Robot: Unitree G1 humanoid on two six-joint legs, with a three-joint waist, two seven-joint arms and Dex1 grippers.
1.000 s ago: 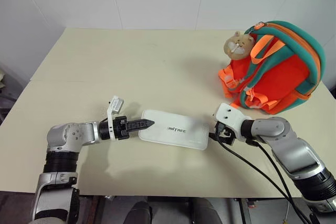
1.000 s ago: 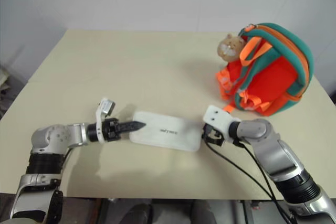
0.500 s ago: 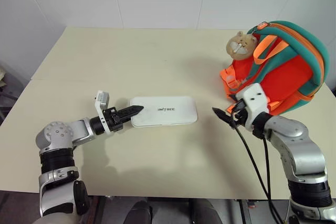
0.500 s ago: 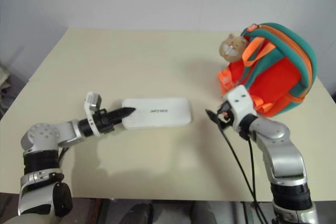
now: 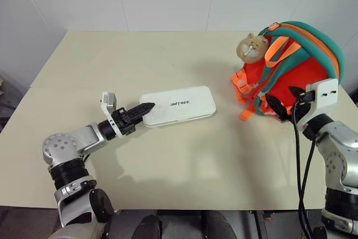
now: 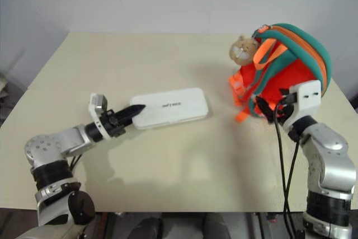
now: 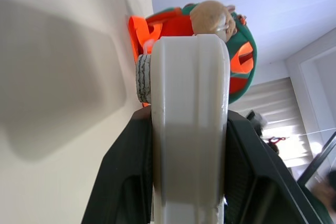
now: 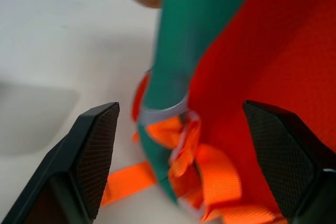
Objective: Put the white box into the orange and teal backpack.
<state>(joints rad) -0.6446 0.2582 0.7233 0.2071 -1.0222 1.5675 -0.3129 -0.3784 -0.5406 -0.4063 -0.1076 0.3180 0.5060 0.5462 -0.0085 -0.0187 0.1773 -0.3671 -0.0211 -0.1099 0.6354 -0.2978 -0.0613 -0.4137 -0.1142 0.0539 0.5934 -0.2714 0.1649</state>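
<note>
head pair overhead, wrist cameras close

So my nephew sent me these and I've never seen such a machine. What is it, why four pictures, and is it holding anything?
It is a two-armed robot; each arm ends in a hand with two black fingers. Two pictures come from cameras on its head, looking down over a cream table. The other two come from cameras on its wrists, looking along the fingers. On the table stands an orange and teal backpack with a plush animal toy attached. The left hand grips one end of a flat white box; its wrist picture shows the box edge-on between the fingers. The right hand is wide open at the backpack's straps, holding nothing.
</note>
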